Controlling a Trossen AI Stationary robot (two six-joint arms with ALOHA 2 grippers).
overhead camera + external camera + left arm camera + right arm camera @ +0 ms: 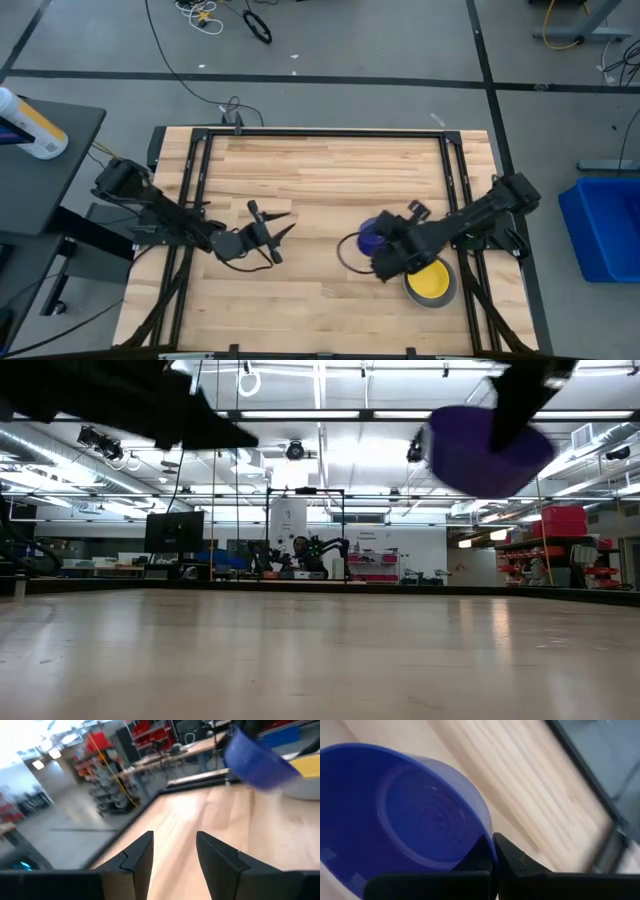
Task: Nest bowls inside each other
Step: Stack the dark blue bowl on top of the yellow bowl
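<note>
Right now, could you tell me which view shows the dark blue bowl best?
The right wrist view: the dark blue bowl fills it, rim pinched by the right claw. High view shows a sliver; low and left wrist views show it aloft, blurred.

The dark blue bowl (372, 236) hung tilted in the air above the surface (320, 180), its rim pinched between the shut fingers of the right claw (385, 262). Just beside it, the yellow bowl (431, 281) sat upright, nested inside the slightly larger grey bowl (445, 296) on the surface.
</note>
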